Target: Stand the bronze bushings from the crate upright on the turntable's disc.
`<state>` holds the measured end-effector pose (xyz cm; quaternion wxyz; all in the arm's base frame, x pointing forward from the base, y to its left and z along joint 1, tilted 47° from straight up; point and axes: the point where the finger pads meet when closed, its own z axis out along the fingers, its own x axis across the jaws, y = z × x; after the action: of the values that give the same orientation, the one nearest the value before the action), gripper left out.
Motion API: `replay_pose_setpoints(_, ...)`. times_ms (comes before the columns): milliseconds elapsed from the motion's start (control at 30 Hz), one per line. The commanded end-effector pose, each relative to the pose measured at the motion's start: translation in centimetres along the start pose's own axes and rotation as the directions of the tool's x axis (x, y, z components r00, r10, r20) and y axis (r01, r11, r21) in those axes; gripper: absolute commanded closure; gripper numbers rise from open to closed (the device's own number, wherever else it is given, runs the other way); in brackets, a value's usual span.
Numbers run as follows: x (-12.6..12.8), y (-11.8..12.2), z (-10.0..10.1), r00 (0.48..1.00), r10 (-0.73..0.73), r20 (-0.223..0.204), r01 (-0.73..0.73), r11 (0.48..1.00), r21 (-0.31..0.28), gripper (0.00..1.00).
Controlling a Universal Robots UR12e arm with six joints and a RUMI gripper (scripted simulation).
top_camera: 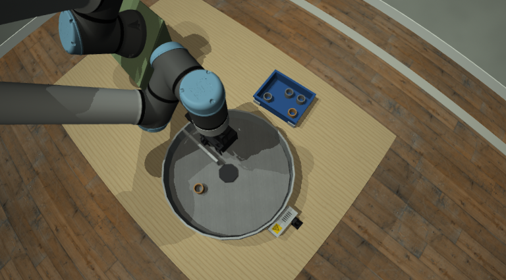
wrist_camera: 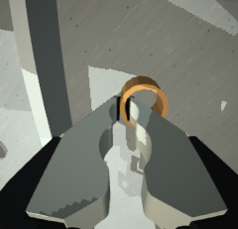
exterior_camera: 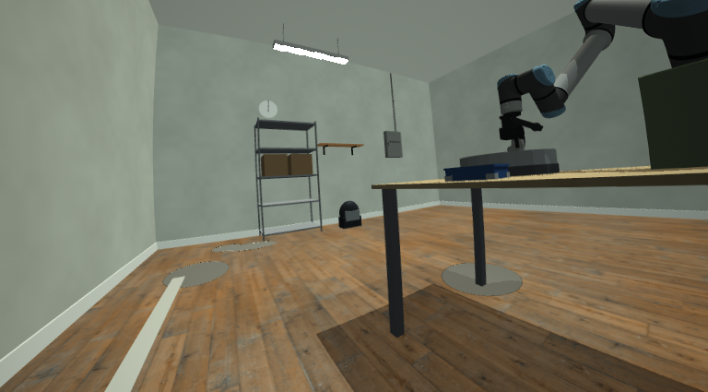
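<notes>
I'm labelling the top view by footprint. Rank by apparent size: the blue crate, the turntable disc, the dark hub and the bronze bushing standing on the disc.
1. Turntable disc
2. Blue crate
3. Dark hub
4. Bronze bushing on the disc, smallest

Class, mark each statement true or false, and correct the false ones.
1. The blue crate holds four bushings. True.
2. Every bushing in the crate is steel. False: three are steel, one is a bronze bushing.
3. A bronze bushing stands on the turntable's hub. False: that upright bushing stands on the disc, apart from the hub.
4. The gripper has its fingers shut on the wall of another bronze bushing, the held bushing. True.
</notes>
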<state>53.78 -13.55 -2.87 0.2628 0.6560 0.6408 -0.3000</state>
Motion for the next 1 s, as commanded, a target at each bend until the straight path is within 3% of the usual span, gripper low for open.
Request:
replay_pose_setpoints(0, 0.0, 0.03, -0.04, 1.0, 0.0, 0.0, 0.0, 1.0, -0.001, 1.0)
replay_pose_setpoints(900, 0.0, 0.03, -0.04, 1.0, 0.0, 0.0, 0.0, 1.0, -0.001, 1.0)
replay_pose_setpoints(933, 0.0, 0.03, -0.04, 1.0, 0.0, 0.0, 0.0, 1.0, -0.001, 0.94)
replay_pose_setpoints(967, 0.0, 0.03, -0.04, 1.0, 0.0, 0.0, 0.0, 1.0, -0.001, 0.94)
